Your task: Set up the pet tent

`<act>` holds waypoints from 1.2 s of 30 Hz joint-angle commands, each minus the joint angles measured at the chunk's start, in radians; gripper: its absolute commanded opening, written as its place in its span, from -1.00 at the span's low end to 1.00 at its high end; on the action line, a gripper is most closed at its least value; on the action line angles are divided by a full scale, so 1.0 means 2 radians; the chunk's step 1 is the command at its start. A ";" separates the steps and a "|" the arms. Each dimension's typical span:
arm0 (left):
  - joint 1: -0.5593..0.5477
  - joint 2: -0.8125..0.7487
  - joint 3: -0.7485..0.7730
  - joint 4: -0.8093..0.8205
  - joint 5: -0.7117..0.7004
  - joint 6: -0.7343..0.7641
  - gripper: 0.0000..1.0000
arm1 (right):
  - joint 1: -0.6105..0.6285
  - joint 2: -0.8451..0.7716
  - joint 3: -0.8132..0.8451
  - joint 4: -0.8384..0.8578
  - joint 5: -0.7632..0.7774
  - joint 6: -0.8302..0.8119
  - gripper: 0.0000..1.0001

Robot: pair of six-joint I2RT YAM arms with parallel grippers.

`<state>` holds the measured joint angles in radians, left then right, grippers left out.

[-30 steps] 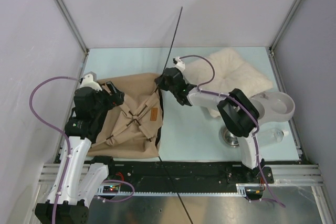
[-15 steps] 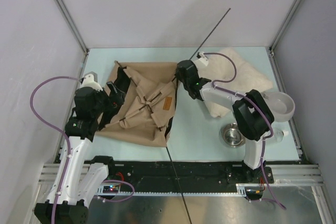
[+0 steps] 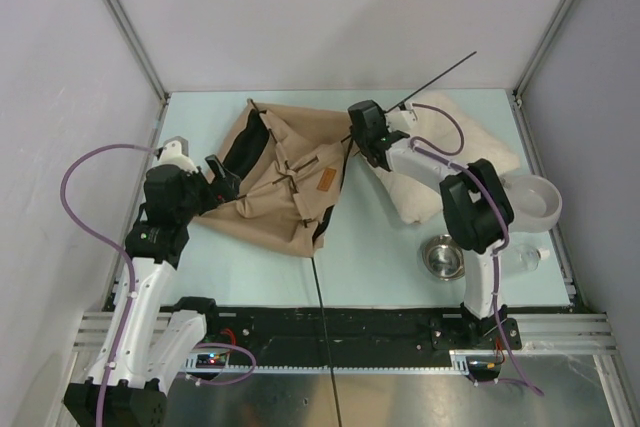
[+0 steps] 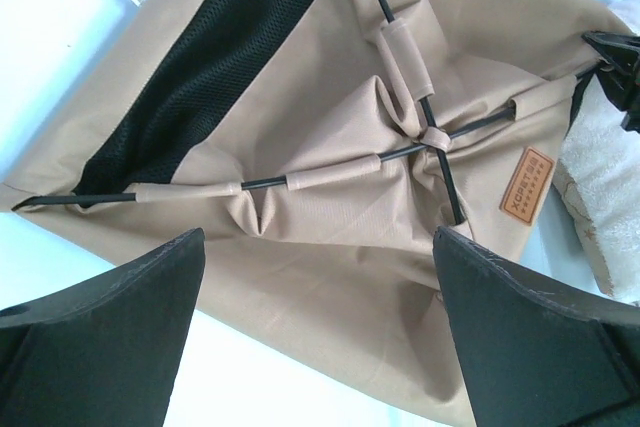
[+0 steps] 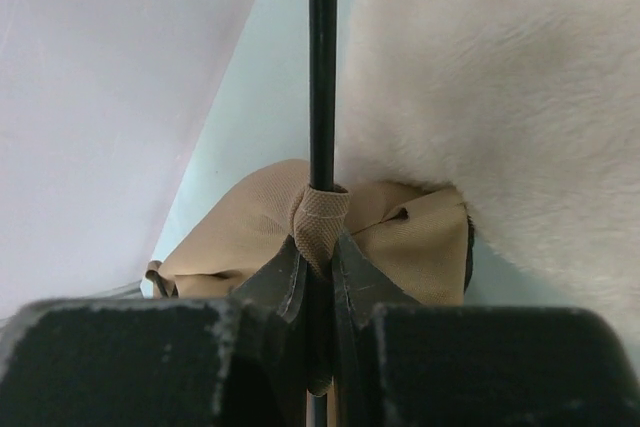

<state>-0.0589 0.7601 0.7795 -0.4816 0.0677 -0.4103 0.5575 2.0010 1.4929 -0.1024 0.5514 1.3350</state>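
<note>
From above: pet tent (image 3: 285,187) dragged back and rightward within the last second, lying collapsed left of centre; long pole (image 3: 440,75) swung toward the back right corner, so likely mid-tensioning, nothing standing yet. From the left wrist: left gripper (image 4: 318,247) spread wide above the crossed rods (image 4: 432,137), holding nothing. From the right wrist: right gripper (image 5: 318,257) pinching the pole at its fabric sleeve, pillow (image 5: 480,97) just beside, crowding the swing.

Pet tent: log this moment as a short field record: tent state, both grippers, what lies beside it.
tent: pet tent lying slack on the table, not standing
pole: black pole sticks out past the tent's back-right corner
right gripper: shut on the black pole at the tent's corner
left gripper: open, over the tent's left edge
beside: cream pillow right of the tent
</note>
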 commanded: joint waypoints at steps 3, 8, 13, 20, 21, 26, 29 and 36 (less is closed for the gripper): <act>-0.003 -0.001 0.008 0.006 0.008 0.004 0.99 | 0.004 0.050 0.076 -0.053 0.015 0.069 -1.00; -0.004 0.000 0.004 0.005 0.006 0.003 0.99 | 0.010 0.061 0.083 -0.066 0.012 0.082 -0.94; -0.004 0.004 0.003 0.006 0.004 0.003 0.99 | 0.009 0.055 0.081 -0.062 -0.010 0.059 -0.22; -0.004 0.017 0.016 0.006 0.004 0.005 0.99 | 0.006 -0.001 0.040 -0.075 -0.028 -0.007 0.80; -0.004 0.020 0.018 0.006 0.003 0.005 0.99 | 0.006 -0.014 0.025 -0.068 -0.028 -0.024 0.86; -0.004 0.024 0.028 0.004 -0.017 0.015 0.99 | 0.011 -0.095 -0.028 -0.070 -0.030 -0.119 0.98; -0.004 0.018 0.038 -0.002 -0.029 0.023 0.99 | 0.017 -0.142 -0.051 -0.101 -0.041 -0.160 0.99; -0.012 0.001 0.032 -0.002 -0.031 0.001 0.99 | 0.027 -0.267 -0.131 -0.133 -0.195 -0.290 0.94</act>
<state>-0.0647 0.7944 0.8181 -0.4931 0.0261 -0.3950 0.5869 1.5909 1.3136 -0.3157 0.3527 0.9768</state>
